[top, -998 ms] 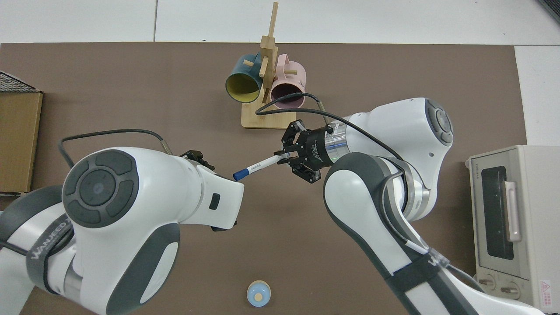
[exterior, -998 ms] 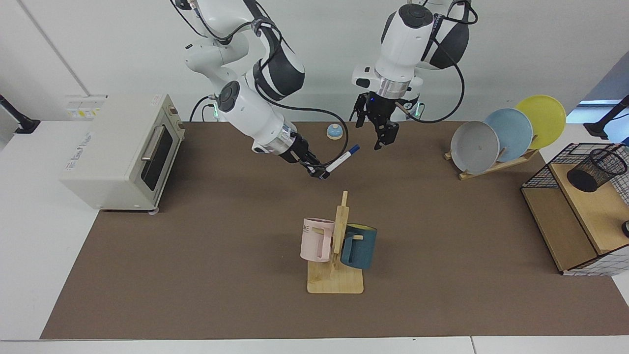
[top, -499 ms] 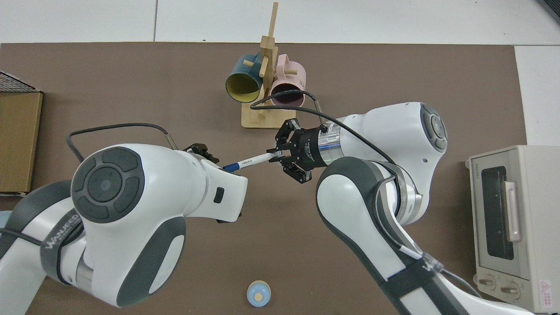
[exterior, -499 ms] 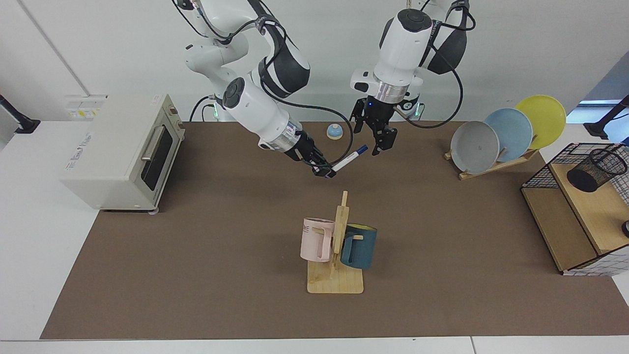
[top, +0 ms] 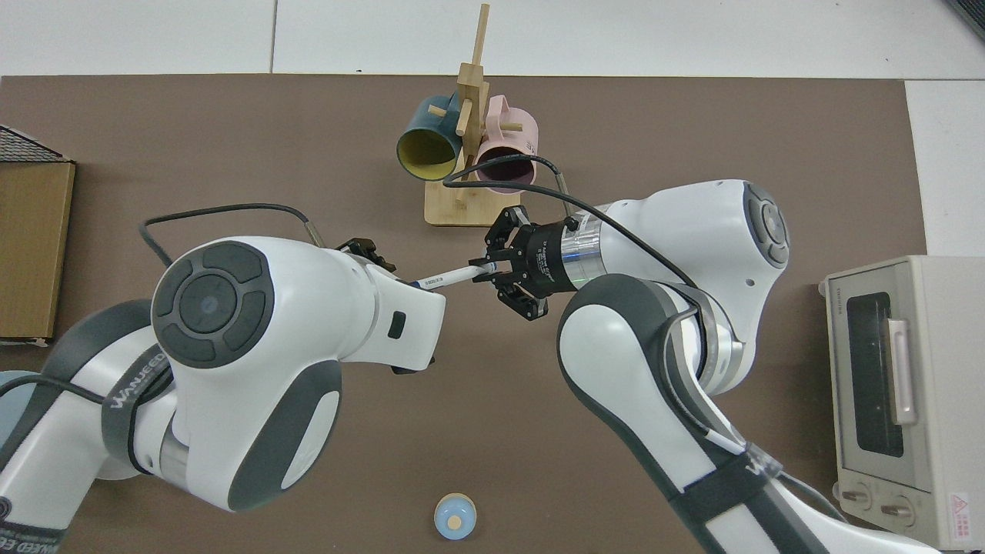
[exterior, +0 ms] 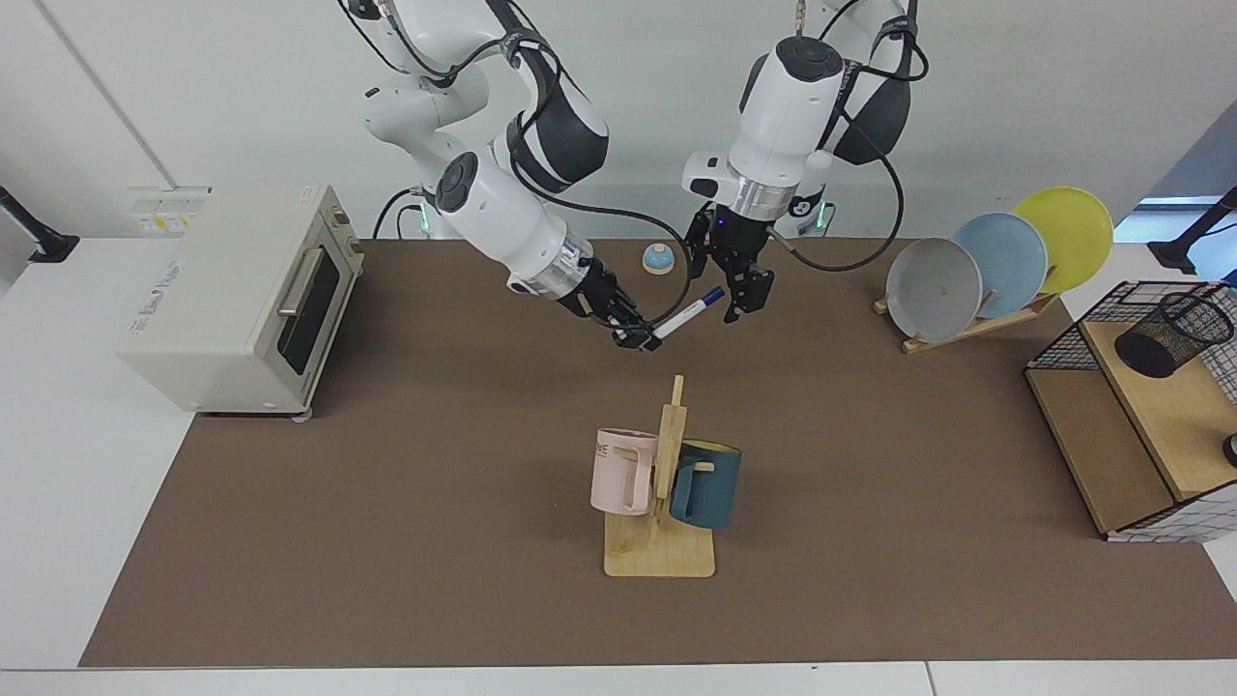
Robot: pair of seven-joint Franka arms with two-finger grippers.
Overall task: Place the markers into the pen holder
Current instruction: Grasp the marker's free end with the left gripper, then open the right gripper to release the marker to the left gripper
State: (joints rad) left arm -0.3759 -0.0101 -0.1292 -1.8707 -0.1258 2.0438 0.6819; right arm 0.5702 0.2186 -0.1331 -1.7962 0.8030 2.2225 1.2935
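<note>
The right gripper (exterior: 633, 336) is clamped on the tail end of the slim white blue-capped marker (exterior: 684, 314), holding it in the air over the far middle of the brown table mat (exterior: 387, 464). The left gripper (exterior: 727, 295) hangs with fingers spread about the marker's cap. The small black wire-mesh pen holder (exterior: 1171, 333) sits tilted on the wooden board of the wire basket (exterior: 1063, 343) at far right, well apart.

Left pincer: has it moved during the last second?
Yes. The left pincer has shifted toward the mug stand, staying open around the marker's blue cap.

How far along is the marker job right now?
Done: the marker is off the table, gripped at its tail by the right gripper. In hand: the open left gripper sits at its blue cap for a handover. Left: carrying it to the empty pen holder.
</note>
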